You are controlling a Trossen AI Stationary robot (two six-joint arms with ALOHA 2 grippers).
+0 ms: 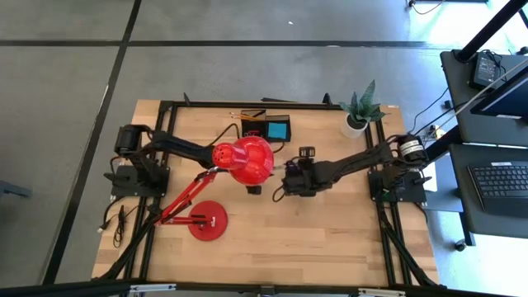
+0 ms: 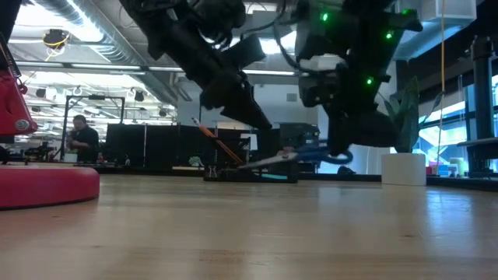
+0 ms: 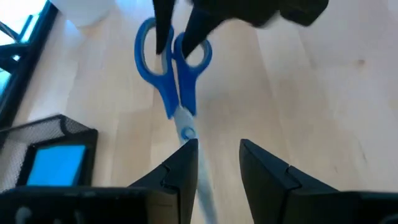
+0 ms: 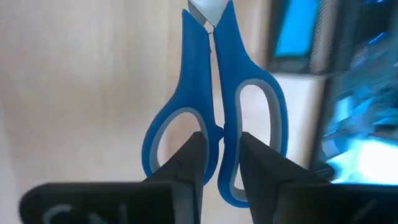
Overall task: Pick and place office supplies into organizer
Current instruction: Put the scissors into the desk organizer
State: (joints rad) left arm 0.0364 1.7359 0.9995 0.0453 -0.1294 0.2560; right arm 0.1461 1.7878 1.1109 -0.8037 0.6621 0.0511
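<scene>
The red desk lamp (image 1: 244, 159) serves as the landmark: its round base (image 1: 207, 220) sits toward the near left of the wooden table (image 1: 330, 239), and its head hangs over the middle.

Left of the lamp head, the left arm reaches in from the table's left edge, and its wrist passes under the head, so the high view hides the tool. In the left wrist view the left gripper (image 3: 219, 163) has its two dark fingers parted, with a clear gap between them. One finger (image 3: 183, 165) lies against the steel blades of the blue-handled scissors (image 3: 175, 81); the blades run down into the gap, but this gripper clasps nothing.

Just behind the lamp head, at the far edge of the table, stands the black mesh organizer (image 1: 266, 128), with a blue block (image 1: 277, 129) in one compartment and pencils (image 2: 212, 142) leaning out of it.

Right of the lamp head, the right gripper (image 4: 219, 157) holds the scissors at the handles, its fingers pinched nearly together on the blue bar between the two finger loops. The low view shows the scissors lifted off the wood, blades pointing toward the left arm.

Farther right, at the far corner, a potted plant (image 1: 360, 111) stands in a white pot.
</scene>
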